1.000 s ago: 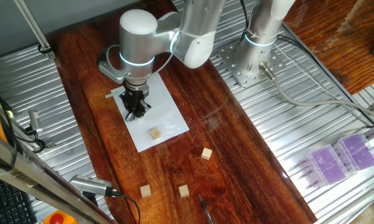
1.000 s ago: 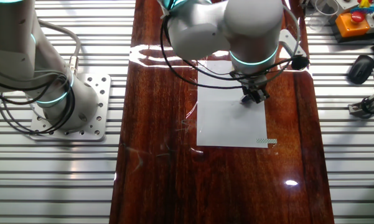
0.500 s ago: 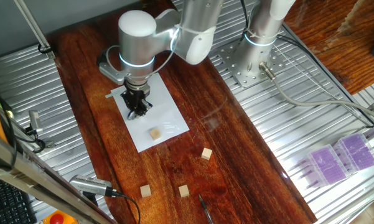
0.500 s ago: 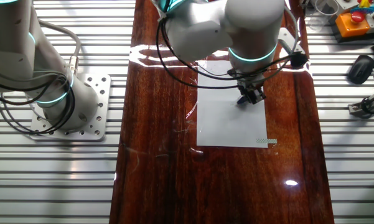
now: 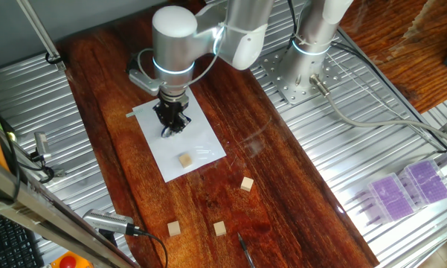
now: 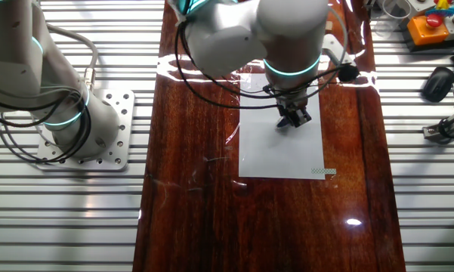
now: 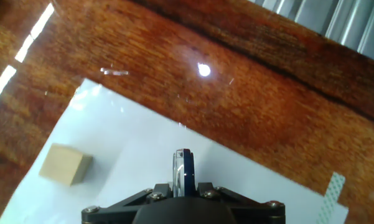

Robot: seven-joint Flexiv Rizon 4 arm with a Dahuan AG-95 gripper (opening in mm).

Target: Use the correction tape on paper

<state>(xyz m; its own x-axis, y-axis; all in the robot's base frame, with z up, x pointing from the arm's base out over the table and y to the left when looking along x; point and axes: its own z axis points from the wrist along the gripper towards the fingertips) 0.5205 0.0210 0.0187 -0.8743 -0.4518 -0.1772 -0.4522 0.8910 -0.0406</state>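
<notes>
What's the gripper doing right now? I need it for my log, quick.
Gripper: shut on the correction tape, held over the paper.

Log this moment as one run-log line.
phase: applying tape | gripper: shut on correction tape | tape: tip down over paper, contact unclear | on paper: one wooden cube
</notes>
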